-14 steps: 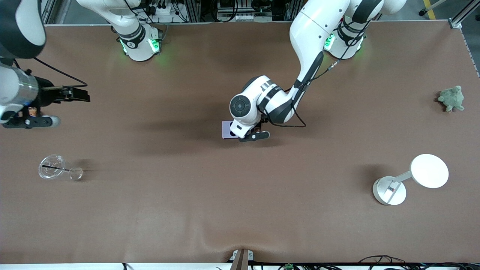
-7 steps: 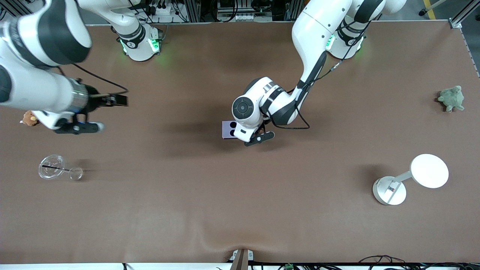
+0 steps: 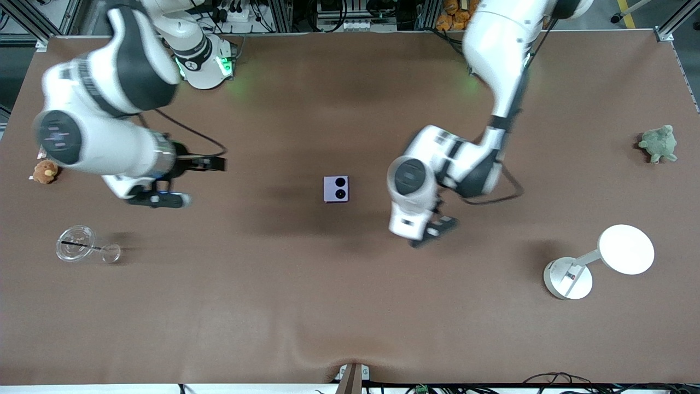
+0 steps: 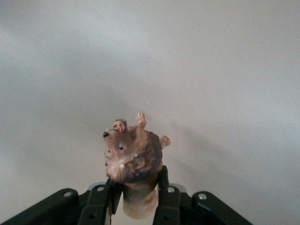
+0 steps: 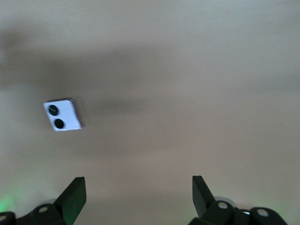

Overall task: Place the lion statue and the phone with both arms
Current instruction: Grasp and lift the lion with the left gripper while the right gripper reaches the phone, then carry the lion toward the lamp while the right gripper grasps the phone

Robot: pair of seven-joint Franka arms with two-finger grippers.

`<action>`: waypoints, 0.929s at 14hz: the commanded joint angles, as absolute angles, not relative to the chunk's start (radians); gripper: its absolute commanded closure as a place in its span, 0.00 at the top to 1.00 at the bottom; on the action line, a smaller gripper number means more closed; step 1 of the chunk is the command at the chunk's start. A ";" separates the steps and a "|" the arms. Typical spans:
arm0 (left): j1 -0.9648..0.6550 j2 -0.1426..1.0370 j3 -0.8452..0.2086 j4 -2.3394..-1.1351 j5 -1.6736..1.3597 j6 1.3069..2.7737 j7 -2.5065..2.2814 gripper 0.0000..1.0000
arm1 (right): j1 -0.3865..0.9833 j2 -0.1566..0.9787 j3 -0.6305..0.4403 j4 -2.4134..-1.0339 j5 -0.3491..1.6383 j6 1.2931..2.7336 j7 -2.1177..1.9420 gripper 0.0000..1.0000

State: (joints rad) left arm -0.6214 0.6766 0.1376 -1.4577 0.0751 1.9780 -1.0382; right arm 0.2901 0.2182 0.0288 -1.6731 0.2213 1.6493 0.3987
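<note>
1. Pale lavender, the phone [image 3: 336, 189] lies flat on the brown table [image 3: 350, 306] near its middle, its two black camera circles facing up; nothing touches it.
2. My left gripper [image 4: 136, 199] hangs in the air over bare table, toward my left arm's end from the phone, and its fingers [image 4: 167, 201] pinch the lion statue [image 4: 133, 164] by its body, the dark-maned head sticking out past the fingertips.
3. My right gripper [image 5: 138, 194] is up over the table toward my right arm's end from the phone, fingers spread wide with nothing between them; its wrist view shows the phone [image 5: 62, 115] lying apart from it.
4. A green plush turtle [image 3: 659, 143] and a white lamp [image 3: 601, 261] sit well apart from the phone at my left arm's end.
5. A tan plush toy [image 3: 45, 171] and a clear cup [image 3: 76, 243] sit well apart from the phone at my right arm's end.
</note>
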 commanded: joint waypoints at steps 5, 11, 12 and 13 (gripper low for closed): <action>-0.396 0.669 0.133 -1.474 0.125 1.973 -0.513 0.02 | 0.449 0.251 0.020 -1.822 0.293 1.920 0.492 1.00; -0.305 0.771 0.132 -1.451 0.152 2.094 -0.184 0.03 | 0.597 0.418 0.018 -1.822 0.293 2.212 0.558 1.00; -0.282 0.779 0.132 -1.451 0.150 2.109 -0.183 0.03 | 0.619 0.452 0.018 -1.822 0.293 2.267 0.561 1.00; -0.272 0.781 0.132 -1.450 0.150 2.115 -0.180 0.04 | 0.644 0.490 0.018 -1.822 0.293 2.323 0.560 1.00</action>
